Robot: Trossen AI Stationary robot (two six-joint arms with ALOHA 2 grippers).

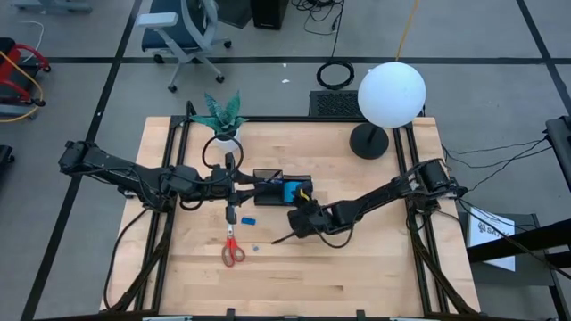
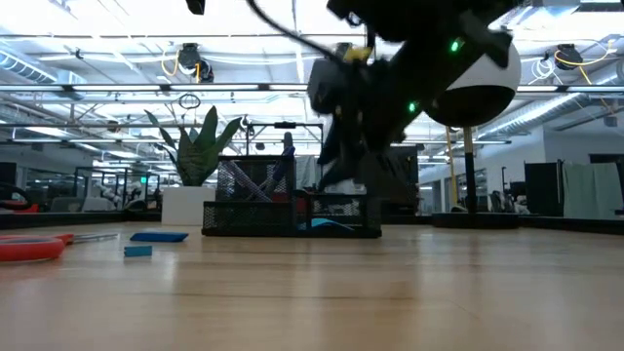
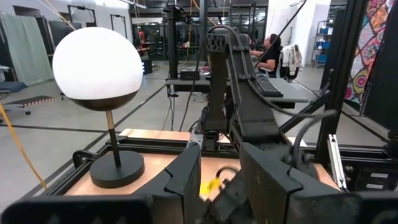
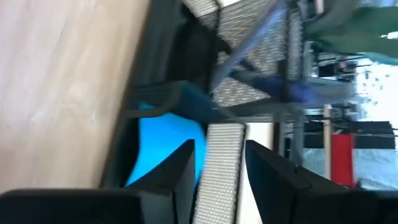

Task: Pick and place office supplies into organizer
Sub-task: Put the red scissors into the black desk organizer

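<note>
When seen from above, shows the right gripper (image 1: 299, 218) just beside the organizer (image 1: 268, 176), with the blue note pad (image 1: 292, 190) already inside. Puts the left gripper (image 1: 234, 189) at the organizer's other end. Leaves the scissors (image 1: 233, 252) on the table, well apart from the organizer, long side pointing toward the left gripper, which looks nearer. Finds a flat blue piece (image 1: 249, 218) and a tiny blue block (image 1: 253, 247) between.

From table height, shows scissors, piece and block off to one side of the organizer.

Past the left wrist, shows fingers (image 3: 186, 171) apart, likely holding nothing, though hard to tell.

Past the right wrist, shows fingers (image 4: 180, 171) apart, empty, facing the note pad.
</note>
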